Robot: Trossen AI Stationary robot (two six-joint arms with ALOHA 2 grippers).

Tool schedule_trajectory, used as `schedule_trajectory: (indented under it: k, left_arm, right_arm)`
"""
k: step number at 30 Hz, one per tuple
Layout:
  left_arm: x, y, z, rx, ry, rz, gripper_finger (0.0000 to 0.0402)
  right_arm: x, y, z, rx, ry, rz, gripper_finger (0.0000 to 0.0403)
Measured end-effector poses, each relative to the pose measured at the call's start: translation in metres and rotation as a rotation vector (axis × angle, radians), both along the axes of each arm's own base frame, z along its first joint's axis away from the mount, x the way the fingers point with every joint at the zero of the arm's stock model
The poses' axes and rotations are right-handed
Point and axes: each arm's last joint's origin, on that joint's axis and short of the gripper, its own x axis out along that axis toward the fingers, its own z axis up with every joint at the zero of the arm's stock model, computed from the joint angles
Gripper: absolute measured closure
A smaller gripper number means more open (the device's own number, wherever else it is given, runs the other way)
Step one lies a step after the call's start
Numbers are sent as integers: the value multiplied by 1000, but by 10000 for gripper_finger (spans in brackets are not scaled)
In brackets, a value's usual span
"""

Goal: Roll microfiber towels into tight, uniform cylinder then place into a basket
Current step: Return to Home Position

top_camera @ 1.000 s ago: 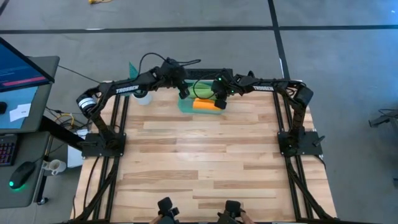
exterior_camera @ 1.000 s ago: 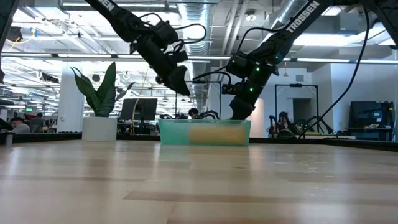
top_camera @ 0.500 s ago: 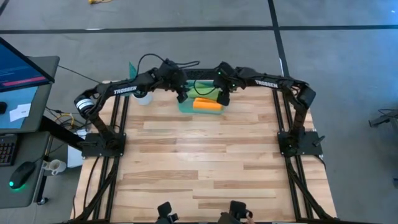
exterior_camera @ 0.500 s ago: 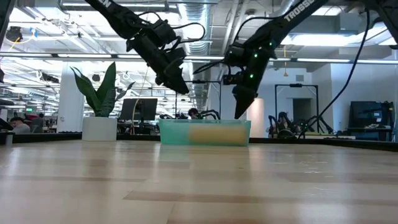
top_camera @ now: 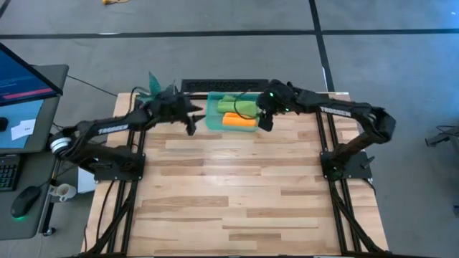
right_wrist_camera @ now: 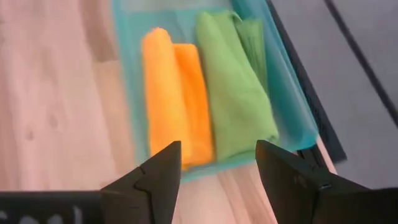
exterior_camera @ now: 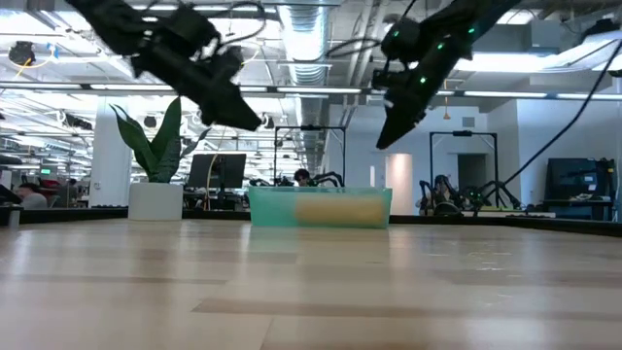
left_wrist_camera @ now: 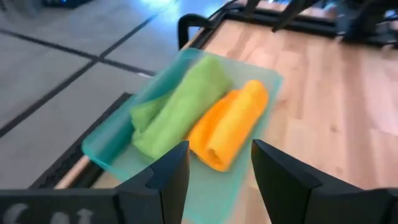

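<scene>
- Left gripper [left_wrist_camera: 217, 177], right gripper [right_wrist_camera: 214, 180]: fingers spread, empty.
- Ahead of both finger pairs: lime-green microfiber towel roll [left_wrist_camera: 180, 106] beside orange-yellow microfiber towel roll [left_wrist_camera: 231, 124], inside shallow translucent teal plastic bin [left_wrist_camera: 106, 149].
- Homing advisably clears its walls.

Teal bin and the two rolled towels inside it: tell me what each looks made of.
Shallow rectangular translucent teal bin: likely plastic, smooth and semi-clear, since its contents show through its wall in the low view. Rolled lime-green towel and rolled orange towel: soft matte cloth, probably microfiber, with rounded folds and no shine.
</scene>
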Motion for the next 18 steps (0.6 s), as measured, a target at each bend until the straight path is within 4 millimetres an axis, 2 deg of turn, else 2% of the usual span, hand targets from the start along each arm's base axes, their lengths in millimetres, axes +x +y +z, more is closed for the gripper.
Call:
schedule_trajectory:
  k: [5,9,18]
  left_arm:
    - [-25,-35,-7,31,-81,-54,237]
    - [-43,-58,-14,-7,-148,-73,237]
    - [-77,-112,-37,-89,-280,-262,237]
  right_arm:
    - [-12,30,3,-55,-101,66,176]
    - [-27,51,2,-71,-161,99,175]
    - [-62,81,-3,-73,-301,103,177]
